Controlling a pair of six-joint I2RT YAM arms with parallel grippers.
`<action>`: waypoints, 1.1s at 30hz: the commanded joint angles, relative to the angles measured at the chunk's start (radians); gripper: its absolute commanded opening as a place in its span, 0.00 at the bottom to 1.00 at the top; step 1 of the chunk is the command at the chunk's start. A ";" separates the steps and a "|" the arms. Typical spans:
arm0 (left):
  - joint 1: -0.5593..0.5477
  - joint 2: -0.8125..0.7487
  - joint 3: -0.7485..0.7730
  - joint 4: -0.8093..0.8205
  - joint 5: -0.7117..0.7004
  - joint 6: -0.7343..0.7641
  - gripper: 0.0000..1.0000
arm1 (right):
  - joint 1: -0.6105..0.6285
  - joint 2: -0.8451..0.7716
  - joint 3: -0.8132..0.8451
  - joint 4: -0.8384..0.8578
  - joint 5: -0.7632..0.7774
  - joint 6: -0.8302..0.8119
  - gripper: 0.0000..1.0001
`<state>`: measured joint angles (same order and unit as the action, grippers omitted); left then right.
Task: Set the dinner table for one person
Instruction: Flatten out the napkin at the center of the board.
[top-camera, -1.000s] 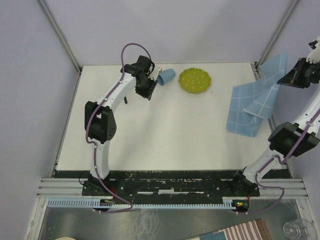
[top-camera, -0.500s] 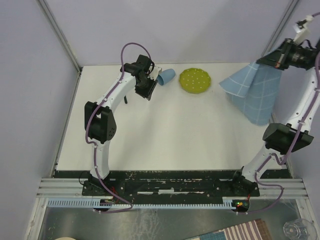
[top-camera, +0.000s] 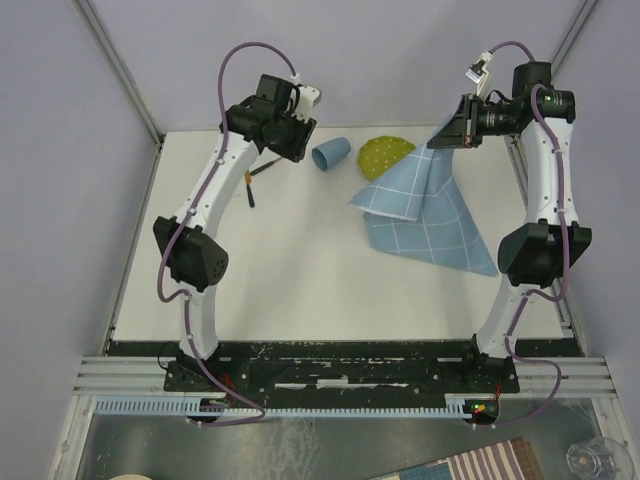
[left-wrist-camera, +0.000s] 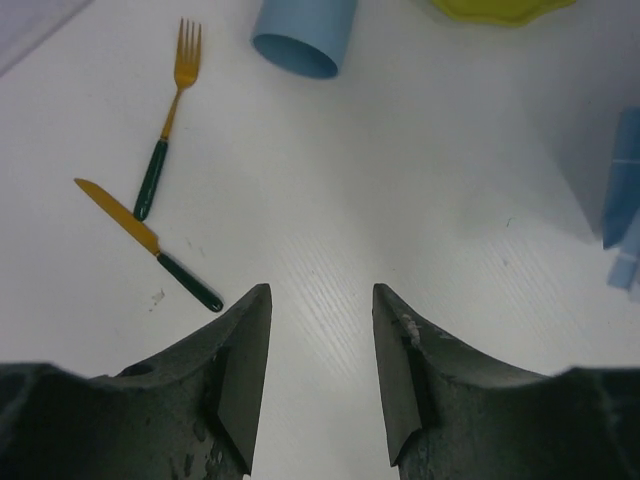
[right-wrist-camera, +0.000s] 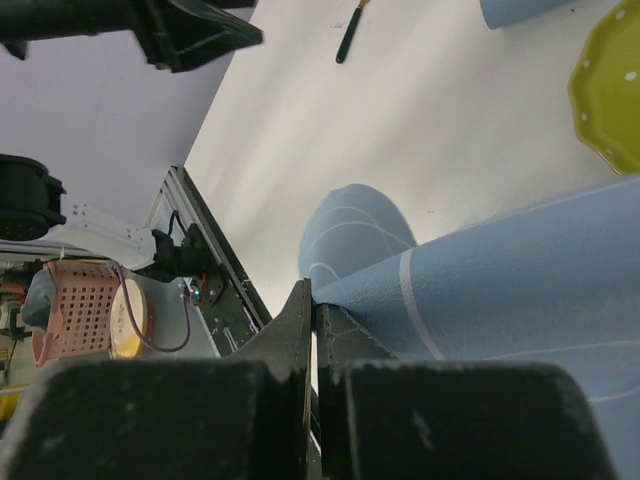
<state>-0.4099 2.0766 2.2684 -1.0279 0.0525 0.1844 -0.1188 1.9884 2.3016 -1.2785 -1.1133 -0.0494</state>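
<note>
The white dinner table carries a light-blue cup lying on its side and a yellow-green plate at the back. My right gripper is shut on a corner of the light-blue grid cloth. The cloth hangs from it and drapes over the plate's right part onto the table. In the right wrist view the gripper pinches the cloth. My left gripper is raised left of the cup. In the left wrist view it is open and empty above the bare table.
A fork and a knife, both orange with green handles, lie left of the cup, below my left gripper; they also show in the top view. Walls and frame posts close in the table's back and sides.
My right arm has swung the cloth from the far right edge in over the table, and it now covers part of the plate. My left gripper has lifted up and back, uncovering the cutlery.
</note>
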 joint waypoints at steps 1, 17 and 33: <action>0.004 -0.161 0.005 0.132 0.036 0.052 0.55 | 0.013 -0.013 -0.017 0.072 0.022 -0.009 0.02; -0.293 -0.362 -0.376 0.390 0.170 0.079 0.84 | 0.158 0.117 0.043 0.144 0.116 0.061 0.02; -0.433 -0.110 -0.313 0.573 -0.469 -0.083 0.82 | 0.263 0.134 -0.033 0.315 0.136 0.186 0.02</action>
<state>-0.8070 1.9465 1.9266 -0.5747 -0.1619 0.1619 0.1490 2.1609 2.3058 -1.0756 -0.9630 0.0872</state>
